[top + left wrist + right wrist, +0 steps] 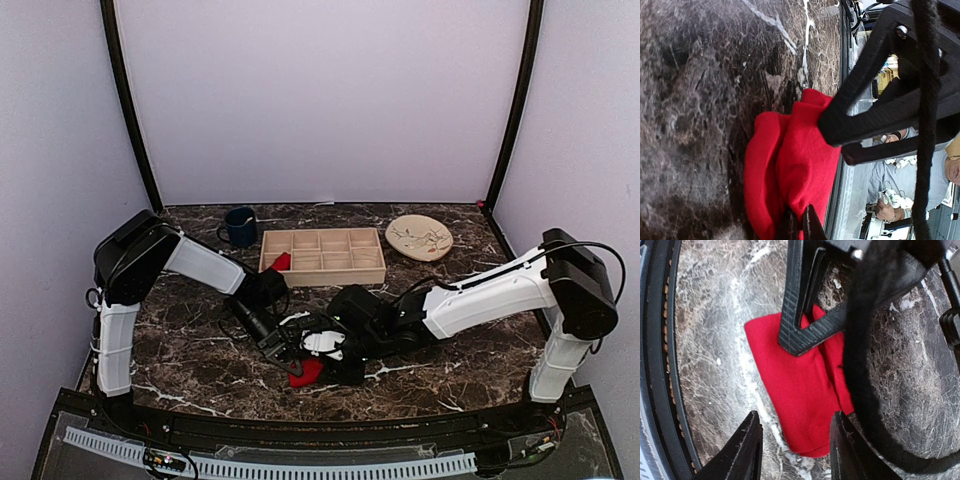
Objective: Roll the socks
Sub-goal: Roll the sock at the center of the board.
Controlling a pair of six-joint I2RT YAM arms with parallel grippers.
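Both arms are in over the middle of the marble table (pixel 190 350), towards the near edge. The folded red sock (pixel 790 385) lies flat on the marble there. My left gripper (pixel 800 226) has its fingers pressed together on one edge of the sock, pinching the fabric. My right gripper (pixel 795 427) is part open, one finger on each side of the sock's other end (one side shows bare marble in the gap; whether the other side touches I cannot tell). The second sock (pixel 281 262) sits in the leftmost compartment of the wooden tray (pixel 325 279), at the back between the blue mug (pixel 240 227) and the tan plate (pixel 419 238).
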